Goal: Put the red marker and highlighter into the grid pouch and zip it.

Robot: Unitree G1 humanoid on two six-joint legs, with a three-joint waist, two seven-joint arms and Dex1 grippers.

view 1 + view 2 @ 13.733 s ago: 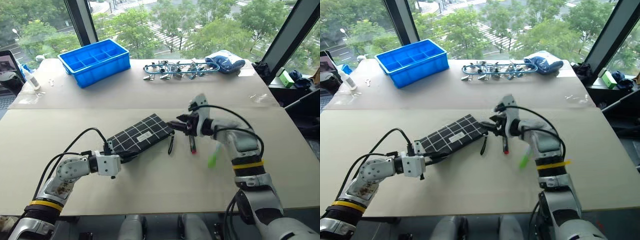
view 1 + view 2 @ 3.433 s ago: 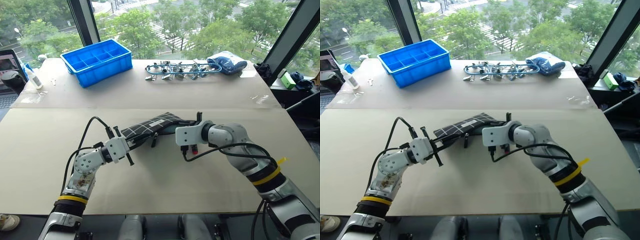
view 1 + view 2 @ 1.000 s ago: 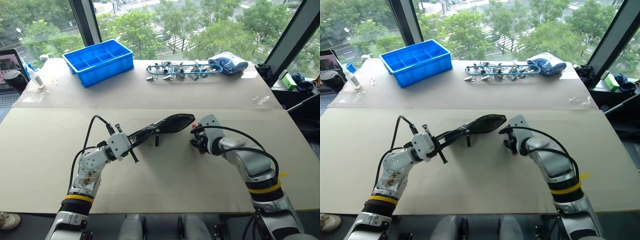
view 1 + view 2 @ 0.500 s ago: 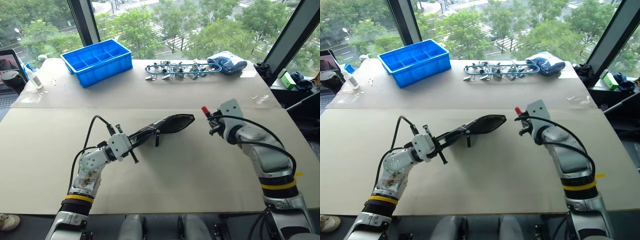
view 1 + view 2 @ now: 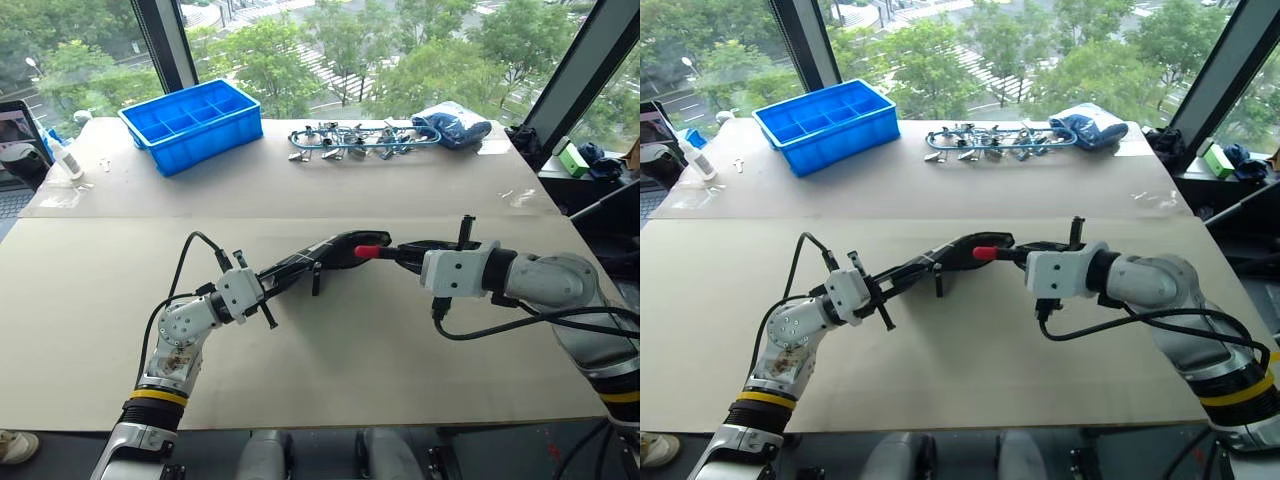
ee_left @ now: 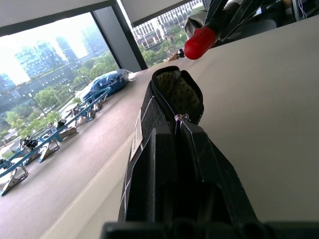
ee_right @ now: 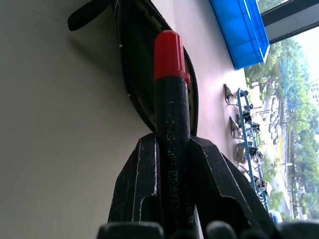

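Beige worktop (image 5: pixel 330 370). My left end effector (image 5: pixel 262 291) is clamped on the grid pouch (image 5: pixel 330 253), mouth gaping. My right end effector (image 5: pixel 400 252) grips the red marker (image 5: pixel 369 251), tip just beside that mouth.

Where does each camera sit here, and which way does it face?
Head eyes: forward and down over the table; both arms show, left gripper holding the pouch up.
Left wrist: along its fingers clamping the pouch, at its open mouth.
Right wrist: along the right gripper gripping the marker, aimed at the pouch mouth; blue bin beyond.
Shared: pouch mouth and the marker's red tip.
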